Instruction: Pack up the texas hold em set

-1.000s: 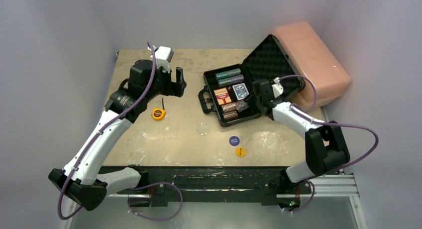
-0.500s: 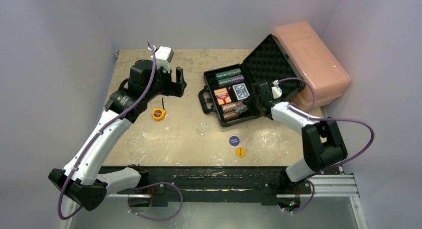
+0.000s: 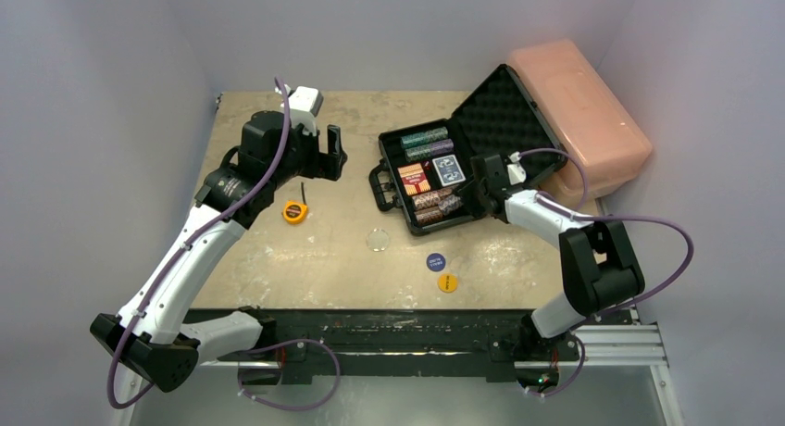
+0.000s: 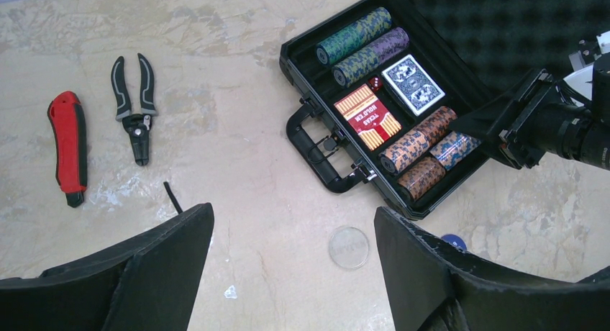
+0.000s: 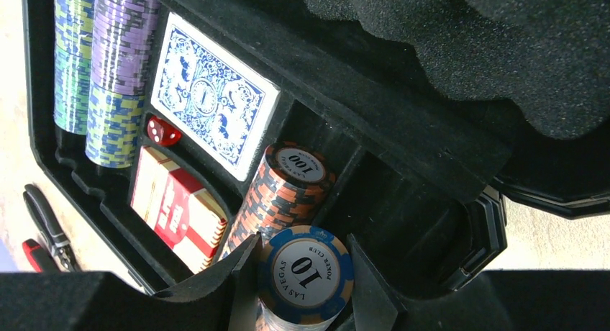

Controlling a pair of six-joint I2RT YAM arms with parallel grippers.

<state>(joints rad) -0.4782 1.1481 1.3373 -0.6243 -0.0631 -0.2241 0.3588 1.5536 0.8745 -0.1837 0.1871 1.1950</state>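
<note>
From above, the black briefcase (image 3: 500,111) lies open at the far right of the desk (image 3: 278,259), its lid raised toward the pink box (image 3: 579,111) behind it. The right pincer (image 3: 460,200) reaches into the tray's near right corner. The left pincer (image 3: 331,156) hovers well to the left of the case, near the tape measure (image 3: 295,211). Three pieces lie out on the desk in front of the case: a clear button (image 3: 377,239), a blue button (image 3: 436,261) and a yellow button (image 3: 447,282).

The left wrist view shows that pincer's jaws spread wide with nothing between them. The clear button lies on the desk below the gap. Pliers (image 4: 137,108) and a red cutter (image 4: 68,147) lie off to the side. In the tray I can make out a green stack (image 4: 354,36), a purple stack (image 4: 370,55), the red deck (image 4: 367,116), the blue deck (image 4: 412,85) and the red die (image 4: 373,83) between the decks.

The right wrist view shows its pincer clamped on the blue chip stack (image 5: 306,273), whose face is marked 10, with a finger on either side. The stack sits low in the tray, just beside an orange stack (image 5: 288,187) marked 100.

The step in hand looks like seating this chip stack in its slot. The next move calls for parting the jaws and lifting straight out, so the chips are not dragged along or spilled. The three buttons are yet to go in, and then the lid needs closing.
</note>
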